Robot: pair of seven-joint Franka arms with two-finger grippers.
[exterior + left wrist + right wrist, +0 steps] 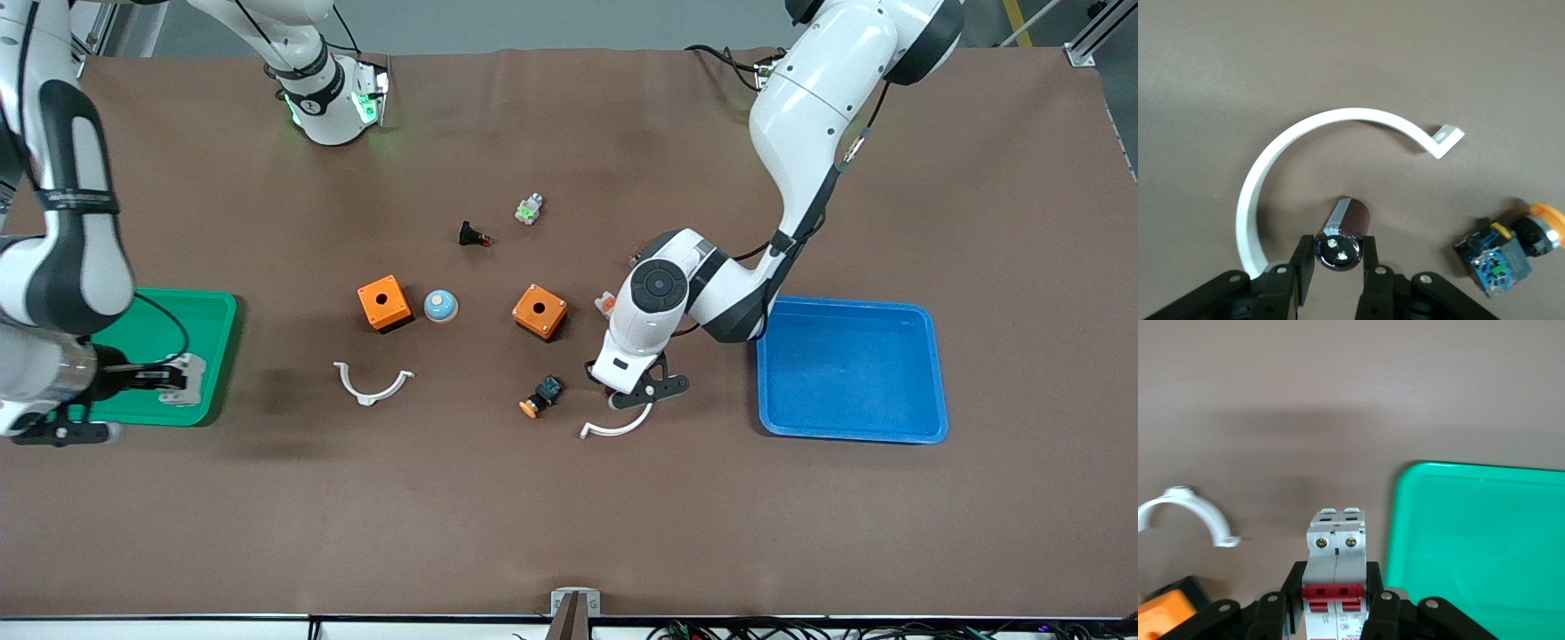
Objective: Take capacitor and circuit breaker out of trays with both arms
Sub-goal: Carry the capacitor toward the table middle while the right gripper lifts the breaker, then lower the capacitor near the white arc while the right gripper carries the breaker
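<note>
High front overview, two close wrist views

The table (569,516) is brown. The tray (213,307) is green and the other tray (852,369) is blue. The two boxes (384,302) (540,311) are orange. The capacitor (1342,235) is dark with a silver stripe. The breaker (1336,580) is white and grey with red levers. The curved clips (372,384) (616,428) are white.

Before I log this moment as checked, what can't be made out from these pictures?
- Front view: the capacitor is hidden under the left gripper; only the left wrist view shows it.
- Right wrist view: the lower end of the breaker, clamped in the right gripper, is cut off by the picture's edge.
- Front view: the breaker's red levers are too small to tell.
</note>
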